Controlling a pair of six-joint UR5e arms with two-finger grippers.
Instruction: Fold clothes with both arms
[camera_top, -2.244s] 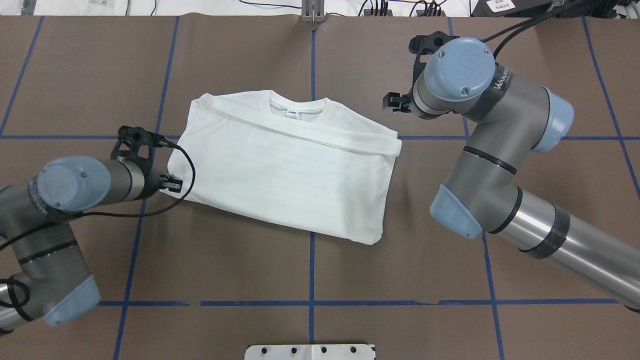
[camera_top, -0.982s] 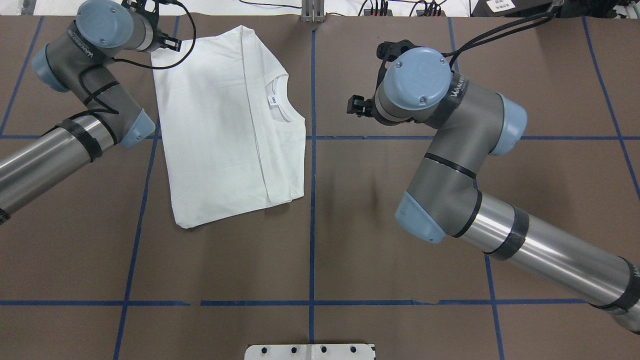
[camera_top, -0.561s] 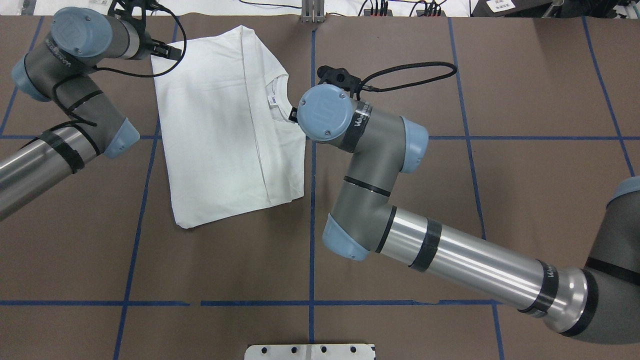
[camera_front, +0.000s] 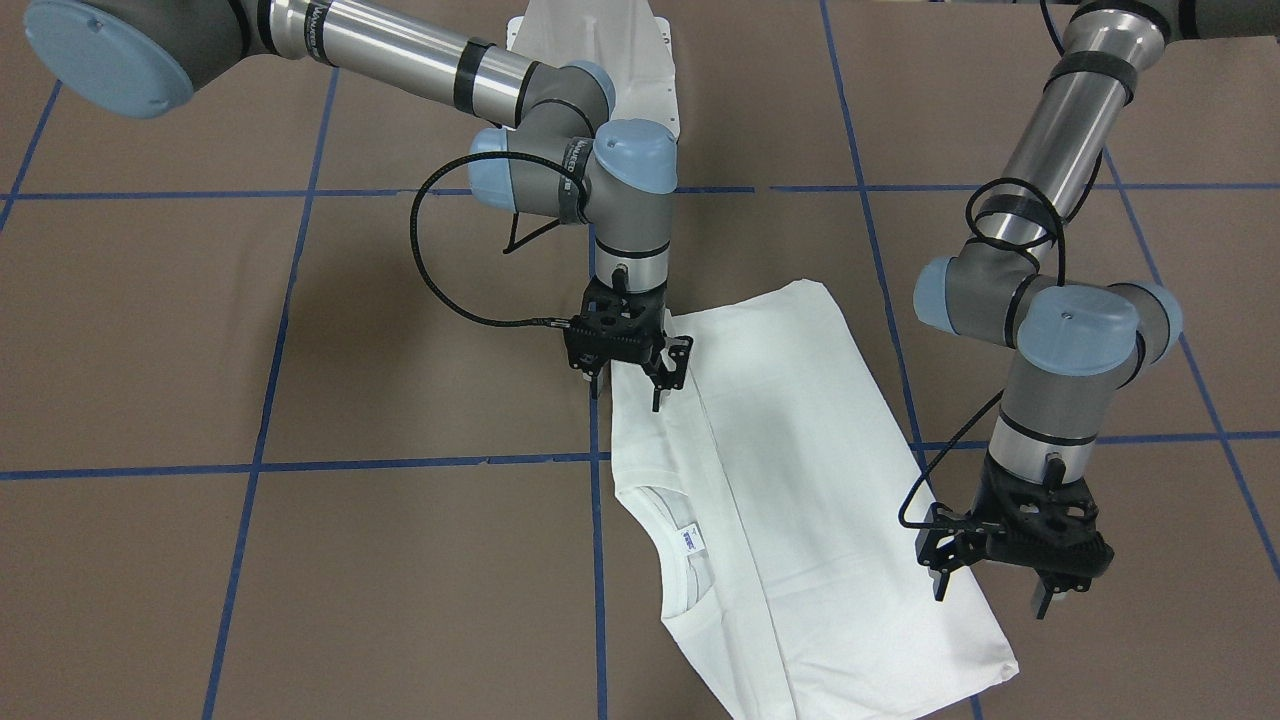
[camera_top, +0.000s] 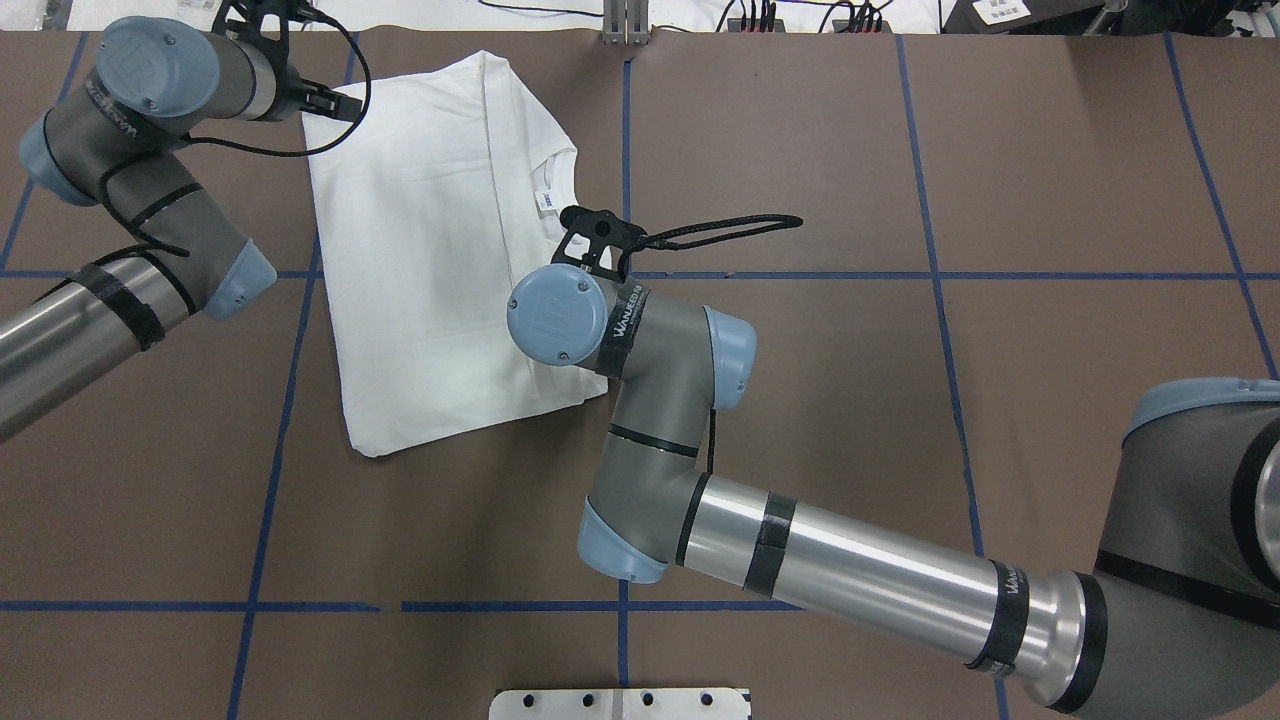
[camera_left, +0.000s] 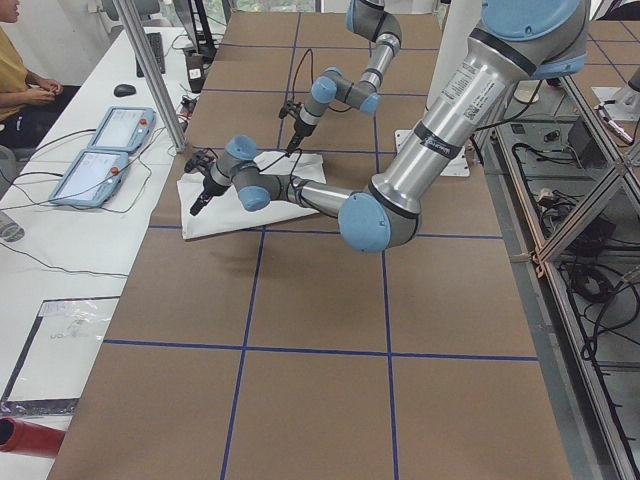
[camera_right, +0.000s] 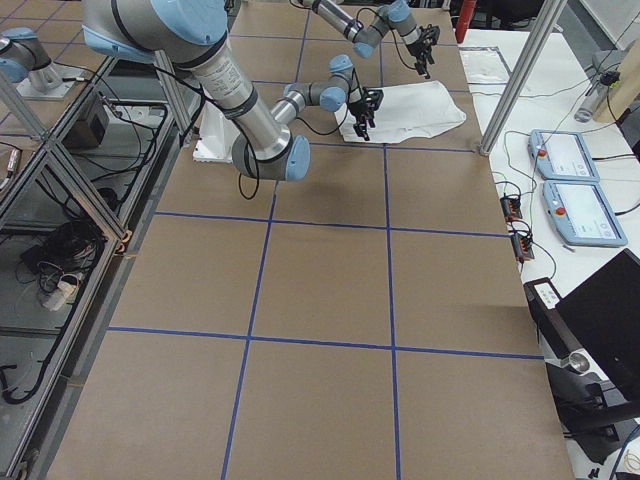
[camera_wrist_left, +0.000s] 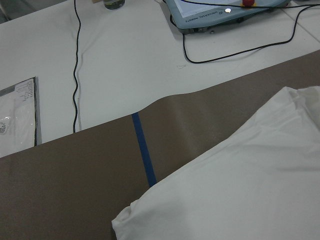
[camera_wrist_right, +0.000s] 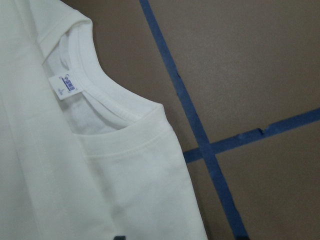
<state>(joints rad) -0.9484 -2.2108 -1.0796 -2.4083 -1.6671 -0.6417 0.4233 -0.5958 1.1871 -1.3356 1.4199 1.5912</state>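
Observation:
The white T-shirt (camera_top: 430, 250) lies folded and flat at the far left of the brown table, at the near right in the front view (camera_front: 800, 480). Its ribbed collar with the small label (camera_wrist_right: 67, 85) faces the table's middle. The black print is hidden. My left gripper (camera_front: 990, 595) is open and empty, just above the shirt's far left corner (camera_wrist_left: 130, 217); it also shows in the overhead view (camera_top: 335, 100). My right gripper (camera_front: 630, 392) is open and empty, fingers pointing down over the shirt's right edge near the collar. In the overhead view its own wrist hides it.
A white metal pedestal plate (camera_top: 620, 703) sits at the table's near edge. Blue tape lines (camera_top: 625, 450) grid the brown cover. Beyond the far edge a white bench holds teach pendants (camera_left: 110, 130) and cables (camera_wrist_left: 77, 75). A person (camera_left: 15, 70) sits there.
The left arm had swung the shirt round to the far left earlier. Since 0.6 s ago the right wrist moved nearer to the robot along the shirt's right edge. The left gripper hardly moved.

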